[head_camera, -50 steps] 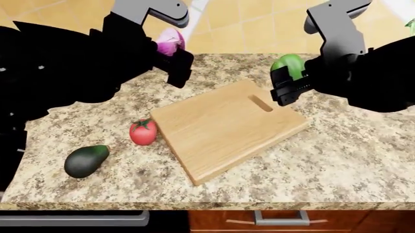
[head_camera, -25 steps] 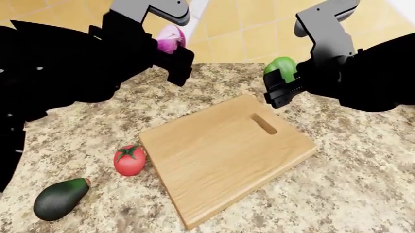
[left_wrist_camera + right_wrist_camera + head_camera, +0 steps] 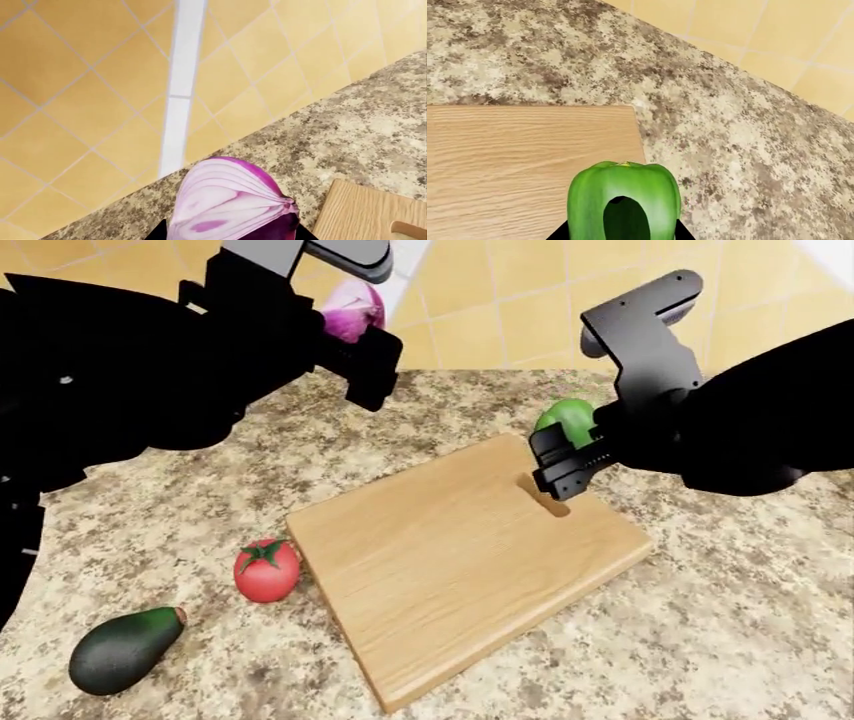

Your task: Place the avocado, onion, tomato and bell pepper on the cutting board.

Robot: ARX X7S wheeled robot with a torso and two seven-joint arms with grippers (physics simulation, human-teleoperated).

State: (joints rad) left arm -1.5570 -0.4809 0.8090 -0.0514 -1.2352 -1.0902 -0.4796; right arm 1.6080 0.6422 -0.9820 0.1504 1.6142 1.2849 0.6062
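Lowered since half a second ago, the right gripper (image 3: 566,462) now hangs just over the cutting board (image 3: 454,560) near its slot handle, jaws clamped on the bell pepper (image 3: 566,420); before, it rode higher, past the board's far corner. From the head view's centre, that pepper sits at about 2 o'clock. At 11 o'clock the left gripper (image 3: 358,352) has hardly shifted, its jaws holding the onion (image 3: 351,312) aloft over the counter (image 3: 747,620) edge. On the counter, the tomato (image 3: 267,570) lies just beside the board at 8 o'clock, the avocado (image 3: 124,649) farther out the same way.
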